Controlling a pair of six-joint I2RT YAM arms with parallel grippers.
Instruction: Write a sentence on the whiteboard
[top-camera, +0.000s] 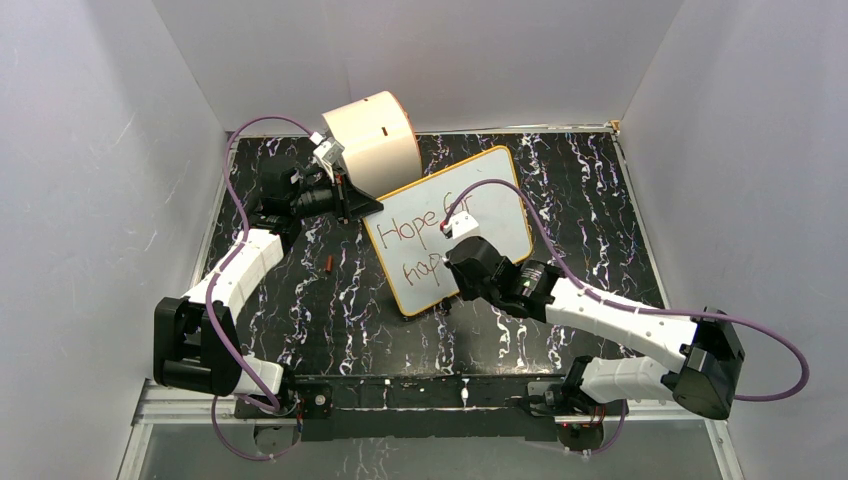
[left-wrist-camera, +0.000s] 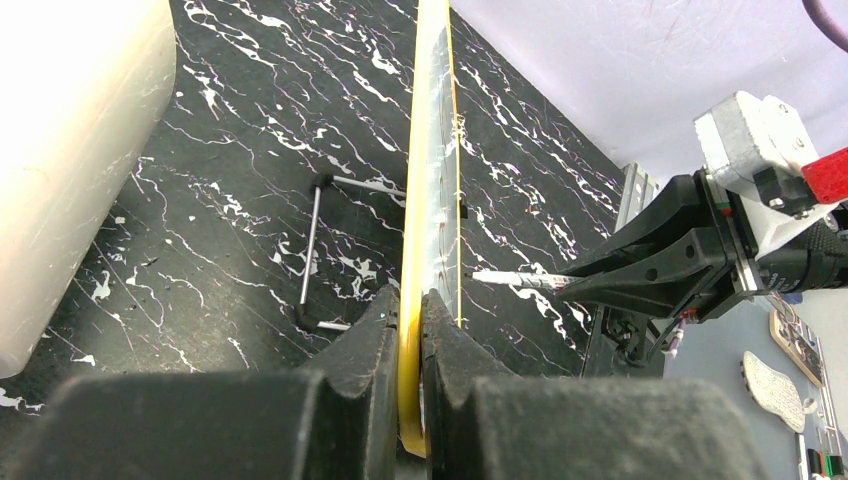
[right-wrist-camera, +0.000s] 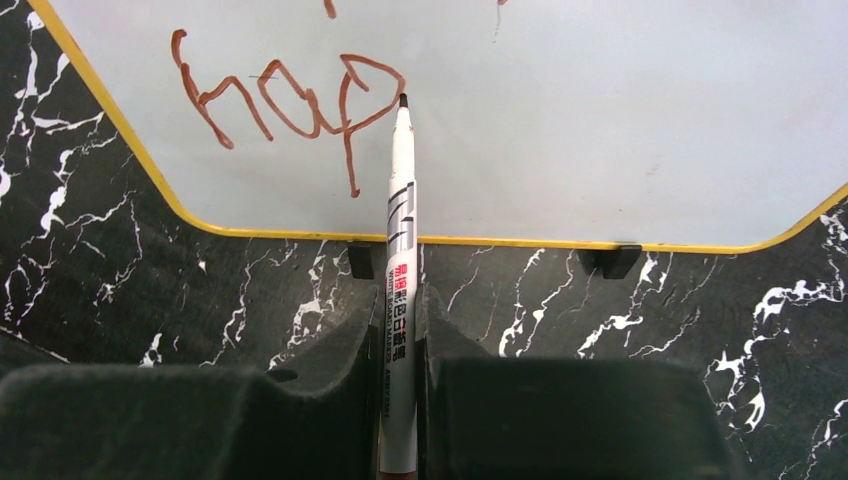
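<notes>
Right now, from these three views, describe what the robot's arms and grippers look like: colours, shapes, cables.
The left arm and right arm have white moulded shells between black joint housings. A purple cable loops along each. The left gripper and right gripper have matte black, wedge-shaped fingers, with a white camera block at each wrist. Small markings show on the right arm near the wrist.

Black marbled table — cream drum, whiteboard, small reddish piece
</notes>
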